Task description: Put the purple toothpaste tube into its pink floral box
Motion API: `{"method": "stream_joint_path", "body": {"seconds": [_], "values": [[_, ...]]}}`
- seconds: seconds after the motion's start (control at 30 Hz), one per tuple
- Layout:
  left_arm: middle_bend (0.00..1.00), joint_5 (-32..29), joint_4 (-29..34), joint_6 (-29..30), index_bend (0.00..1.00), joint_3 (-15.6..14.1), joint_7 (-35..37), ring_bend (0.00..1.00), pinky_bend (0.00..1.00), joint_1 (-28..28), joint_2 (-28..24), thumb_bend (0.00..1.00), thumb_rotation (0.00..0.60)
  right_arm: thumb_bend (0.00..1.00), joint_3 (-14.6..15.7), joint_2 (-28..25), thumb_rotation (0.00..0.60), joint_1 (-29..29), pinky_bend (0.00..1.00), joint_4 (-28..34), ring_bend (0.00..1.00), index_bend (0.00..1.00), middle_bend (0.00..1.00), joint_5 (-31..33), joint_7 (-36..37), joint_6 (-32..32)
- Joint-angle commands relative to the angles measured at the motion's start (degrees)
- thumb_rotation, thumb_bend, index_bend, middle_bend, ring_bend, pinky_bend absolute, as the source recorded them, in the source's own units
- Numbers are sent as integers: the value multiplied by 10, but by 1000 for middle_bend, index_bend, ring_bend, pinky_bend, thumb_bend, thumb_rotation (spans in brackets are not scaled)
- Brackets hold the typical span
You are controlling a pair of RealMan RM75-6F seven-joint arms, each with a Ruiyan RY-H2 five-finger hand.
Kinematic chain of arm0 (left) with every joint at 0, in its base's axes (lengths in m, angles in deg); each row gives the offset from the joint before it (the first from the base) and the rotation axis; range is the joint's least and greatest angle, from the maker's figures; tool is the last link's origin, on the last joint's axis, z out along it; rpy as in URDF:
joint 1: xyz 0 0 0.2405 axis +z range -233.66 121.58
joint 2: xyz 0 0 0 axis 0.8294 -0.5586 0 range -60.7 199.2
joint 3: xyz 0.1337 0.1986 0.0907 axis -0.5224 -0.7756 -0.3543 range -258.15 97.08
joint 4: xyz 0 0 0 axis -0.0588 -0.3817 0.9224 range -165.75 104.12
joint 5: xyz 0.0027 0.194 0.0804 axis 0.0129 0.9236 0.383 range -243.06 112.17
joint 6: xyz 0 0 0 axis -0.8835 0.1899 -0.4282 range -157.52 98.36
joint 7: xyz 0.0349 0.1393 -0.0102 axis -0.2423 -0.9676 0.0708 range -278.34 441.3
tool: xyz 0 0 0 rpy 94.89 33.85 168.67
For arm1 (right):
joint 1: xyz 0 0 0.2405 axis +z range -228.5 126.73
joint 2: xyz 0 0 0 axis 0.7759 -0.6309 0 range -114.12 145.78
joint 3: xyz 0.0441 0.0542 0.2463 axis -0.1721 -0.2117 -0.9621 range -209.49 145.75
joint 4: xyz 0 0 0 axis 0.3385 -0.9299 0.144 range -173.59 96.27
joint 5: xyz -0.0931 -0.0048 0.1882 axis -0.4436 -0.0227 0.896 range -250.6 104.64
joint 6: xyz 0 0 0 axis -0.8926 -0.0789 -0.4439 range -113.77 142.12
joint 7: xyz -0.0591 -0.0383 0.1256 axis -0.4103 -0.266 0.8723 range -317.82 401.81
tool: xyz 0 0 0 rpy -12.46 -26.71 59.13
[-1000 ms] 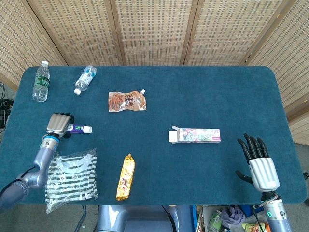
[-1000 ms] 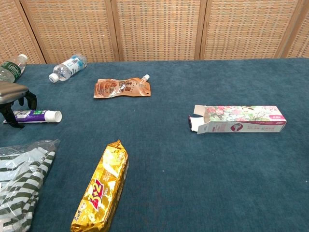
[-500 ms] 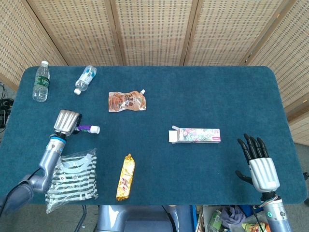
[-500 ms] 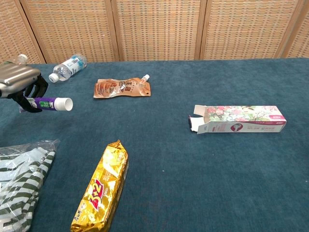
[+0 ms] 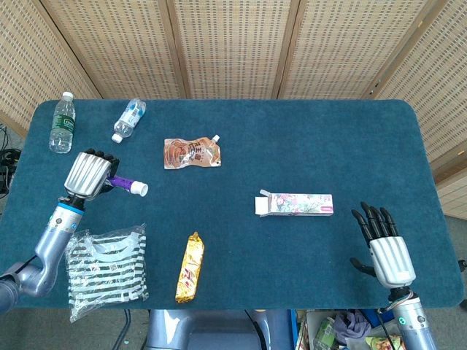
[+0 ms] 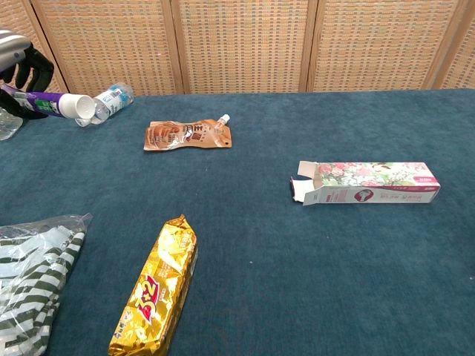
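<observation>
L hand (image 5: 89, 175) grips the purple toothpaste tube (image 5: 125, 184) off the table (image 5: 306, 138), fingers wrapped round the tube's back end, white cap end sticking out toward the table centre & angled slightly down; in chest view the same hand (image 6: 22, 63) sits at the far left edge w/ the tube (image 6: 48, 105) raised in front of a lying water bottle (image 6: 110, 100). Pink floral box (image 5: 295, 205) lies flat on its side right of centre, well apart from the tube, its left end flaps open (image 6: 303, 185). R hand (image 5: 384, 244) hovers near the front right corner of the table, fingers spread & holding nothing, near the box but not touching. Other stuff: lying water bottle (image 5: 62, 122) at the back left, brown spouted pouch (image 5: 193, 153) behind centre, gold snack bar (image 5: 190, 267) at the front, striped cloth in a clear bag (image 5: 108, 268) at front left, just below the L arm
</observation>
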Motion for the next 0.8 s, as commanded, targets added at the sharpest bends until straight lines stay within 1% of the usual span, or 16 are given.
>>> {"method": "stream_joint_path", "body": {"seconds": [0.03,0.2,0.33,0.43,0.57,0.8], "values": [[677,-59,121,-43,781,16,-117,588,559,2,-89,302,600,89,-10,-2,600,29,0,17,0,55,0,14,-20,-46],[677,-128,226,-65,781,32,-227,588,559,-3,-154,305,600,89,-32,-6,600,78,0,46,0,55,0,44,-51,-124],[677,-183,285,-71,781,41,-290,588,559,-11,-184,307,600,89,-51,-1,600,118,0,58,0,55,0,79,-83,-184],[677,-209,308,-69,781,42,-322,588,559,-17,-194,307,600,89,-62,6,600,143,0,63,0,55,0,105,-104,-219],[677,-231,325,-63,781,42,-344,588,559,-24,-197,308,600,89,-80,20,600,176,0,64,0,55,0,146,-118,-262],[677,-242,326,-58,781,34,-355,588,559,-28,-196,310,600,90,-101,46,600,217,0,38,0,55,0,197,-140,-297]]}}
